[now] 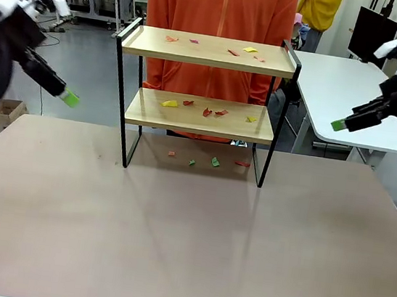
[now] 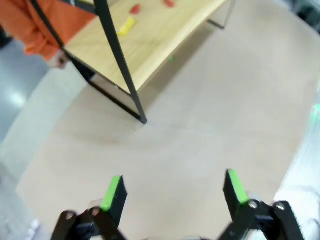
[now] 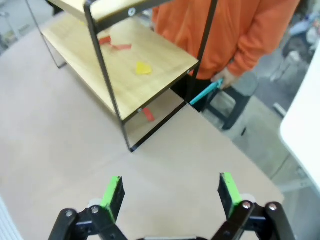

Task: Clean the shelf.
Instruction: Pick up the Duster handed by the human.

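at the far middle of the table (image 1: 171, 247), the shelf (image 1: 210, 51) stands upright in front of a person in orange (image 1: 221, 5), with coloured paper scraps (image 1: 170, 103) on both boards and on the tabletop beneath. the left gripper (image 1: 70, 97) hangs off to its left, jaws wide and empty; the right gripper (image 1: 339, 124) hangs off to its right, likewise wide, holding nothing

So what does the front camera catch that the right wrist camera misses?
Front view: the left gripper, the scraps on the top board and green scraps on the table under the shelf. Right wrist view: a teal stick at the person's hand, and what looks like a stool. Both: the shelf's lower board with red and yellow scraps, the person's orange top and the open right gripper.
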You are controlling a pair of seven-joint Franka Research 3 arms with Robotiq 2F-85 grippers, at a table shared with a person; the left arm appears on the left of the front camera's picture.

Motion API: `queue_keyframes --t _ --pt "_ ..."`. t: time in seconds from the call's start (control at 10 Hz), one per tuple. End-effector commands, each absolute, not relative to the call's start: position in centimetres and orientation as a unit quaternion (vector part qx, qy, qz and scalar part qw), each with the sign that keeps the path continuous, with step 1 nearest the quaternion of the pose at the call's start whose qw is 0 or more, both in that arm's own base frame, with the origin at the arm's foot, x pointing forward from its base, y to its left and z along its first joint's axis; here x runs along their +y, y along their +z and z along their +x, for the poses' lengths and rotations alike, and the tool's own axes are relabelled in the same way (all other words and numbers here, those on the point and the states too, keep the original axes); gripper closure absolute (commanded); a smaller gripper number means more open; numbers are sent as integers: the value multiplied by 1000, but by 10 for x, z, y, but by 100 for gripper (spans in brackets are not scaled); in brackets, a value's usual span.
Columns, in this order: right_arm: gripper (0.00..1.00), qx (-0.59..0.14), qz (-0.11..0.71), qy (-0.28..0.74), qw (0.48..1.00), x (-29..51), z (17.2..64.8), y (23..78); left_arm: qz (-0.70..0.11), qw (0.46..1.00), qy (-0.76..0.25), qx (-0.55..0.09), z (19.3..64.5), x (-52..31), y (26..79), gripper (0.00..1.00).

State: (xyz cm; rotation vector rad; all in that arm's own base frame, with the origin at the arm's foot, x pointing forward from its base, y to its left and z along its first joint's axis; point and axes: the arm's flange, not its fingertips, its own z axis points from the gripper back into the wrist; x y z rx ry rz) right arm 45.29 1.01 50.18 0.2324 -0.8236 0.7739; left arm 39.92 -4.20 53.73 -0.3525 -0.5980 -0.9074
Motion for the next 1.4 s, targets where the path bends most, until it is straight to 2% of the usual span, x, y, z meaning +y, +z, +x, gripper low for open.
queue_keyframes --t 0.0,0.2,0.3,0.4,0.5,0.9,1.1,1.3 --pt "0 -421 145 407 797 -11 495 476 -200 795 -500 -279 428 -11 533 0" --pt "0 -440 166 433 769 -26 509 459 -218 752 -537 -313 436 13 521 0" --pt "0 -443 205 441 753 -23 503 454 -220 752 -525 -332 434 18 516 0" --pt "0 -426 136 414 793 -22 478 480 -194 782 -497 -321 416 1 515 0" --pt "0 -426 136 414 793 -22 478 480 -205 761 -527 -317 427 16 521 0" --pt "0 -418 143 407 799 -21 479 473 -199 772 -517 -310 424 13 518 0" --pt "0 -427 205 440 763 -36 524 454 -251 749 -505 -349 458 45 506 0" --pt "0 -469 221 430 739 -56 547 432 -290 712 -533 -353 471 72 486 0"
